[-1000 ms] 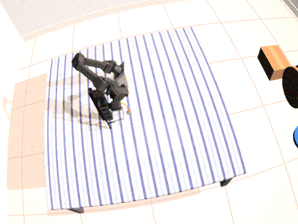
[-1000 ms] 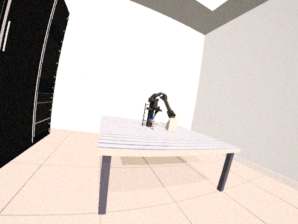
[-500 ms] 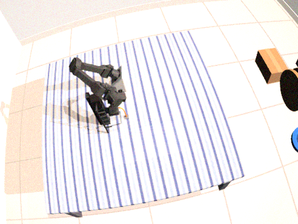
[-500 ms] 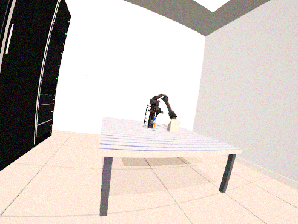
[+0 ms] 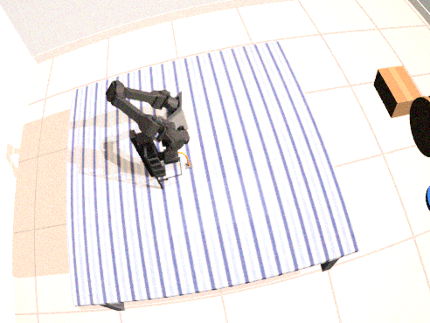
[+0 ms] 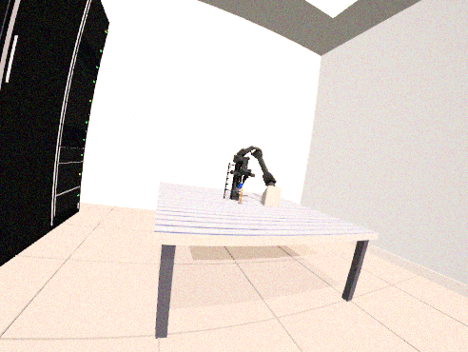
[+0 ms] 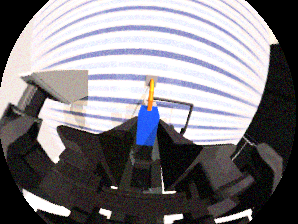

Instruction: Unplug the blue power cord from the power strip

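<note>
The dark parallel-jaw gripper (image 7: 148,137) is clamped narrowly on the small, rigid blue plastic plug (image 7: 147,124), probably light, best held by its flat sides.

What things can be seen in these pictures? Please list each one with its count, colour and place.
table: one, dark legs, middle of the room.
tablecloth: one, white with blue stripes, over the table.
power strip: one, dark, beside the arm on the cloth.
plug: one, blue, between the fingers.
cord: one, orange at the plug.
box: one, brown, floor at right.
cabinet: one, black, far left.
arm: one, dark grey.
gripper: one, closed on the plug.
</note>
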`<control>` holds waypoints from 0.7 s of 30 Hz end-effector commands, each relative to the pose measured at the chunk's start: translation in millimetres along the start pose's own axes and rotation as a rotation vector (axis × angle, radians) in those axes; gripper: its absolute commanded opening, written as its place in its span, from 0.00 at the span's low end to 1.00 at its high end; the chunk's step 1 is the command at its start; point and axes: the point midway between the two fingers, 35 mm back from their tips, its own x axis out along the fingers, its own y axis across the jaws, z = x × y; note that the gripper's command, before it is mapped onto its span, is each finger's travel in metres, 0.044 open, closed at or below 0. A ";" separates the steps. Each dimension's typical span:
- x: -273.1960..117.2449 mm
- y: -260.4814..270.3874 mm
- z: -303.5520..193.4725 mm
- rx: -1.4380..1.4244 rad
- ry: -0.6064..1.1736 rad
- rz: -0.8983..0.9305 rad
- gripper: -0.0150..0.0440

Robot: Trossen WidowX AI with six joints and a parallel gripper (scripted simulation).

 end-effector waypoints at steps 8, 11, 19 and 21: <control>-4.2 -1.7 27.0 -0.004 -0.026 -0.006 0.25; -5.0 -1.7 31.9 -0.005 -0.026 -0.007 0.25; -7.5 -1.0 44.8 -0.006 -0.027 -0.007 0.25; -8.1 -0.7 48.0 -0.006 -0.027 -0.007 0.25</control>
